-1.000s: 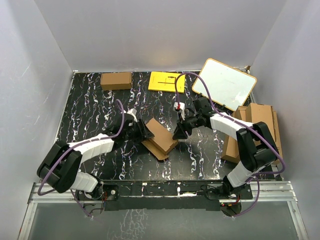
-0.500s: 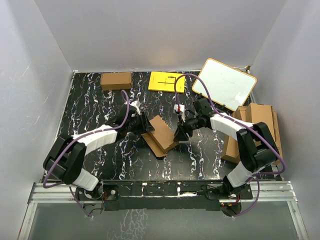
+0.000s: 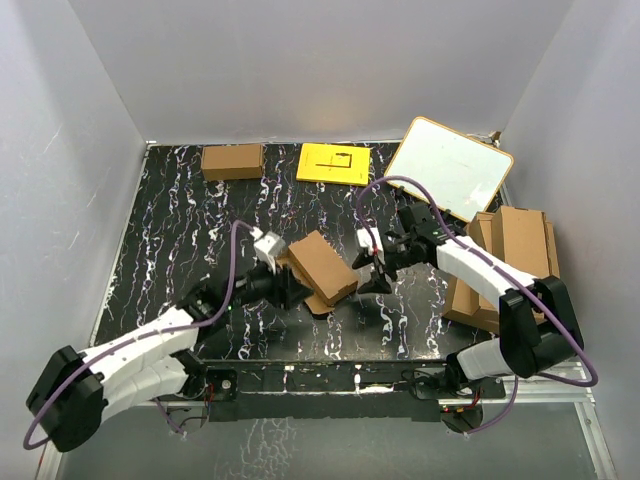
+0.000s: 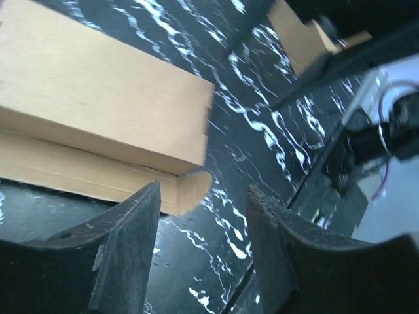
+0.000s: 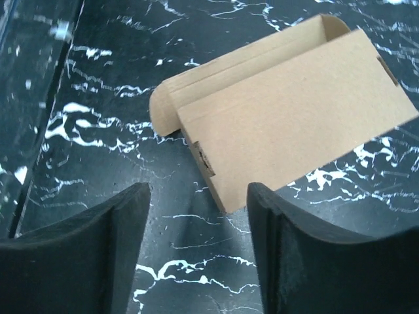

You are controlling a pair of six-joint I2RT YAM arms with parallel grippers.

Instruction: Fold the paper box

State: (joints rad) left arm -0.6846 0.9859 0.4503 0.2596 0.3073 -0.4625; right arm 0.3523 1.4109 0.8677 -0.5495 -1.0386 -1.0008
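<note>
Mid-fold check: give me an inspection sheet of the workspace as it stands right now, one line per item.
Surface: black, white-veined table; no damage seen.
Job's things: paper box lies mid-table, partly folded, with a rounded flap sticking out at one end; neither gripper holds it.
Clutter: smaller carton and yellow sheet at the far edge; whiteboard askew in the far right corner; pile of cardboard sheets on the right.
Grippers: left gripper open at the box's left; right gripper open at its right; both empty.
Cables: purple cables loop over both arms, off the box.
Surroundings: plain pale walls; metal rail at the near edge.
</note>
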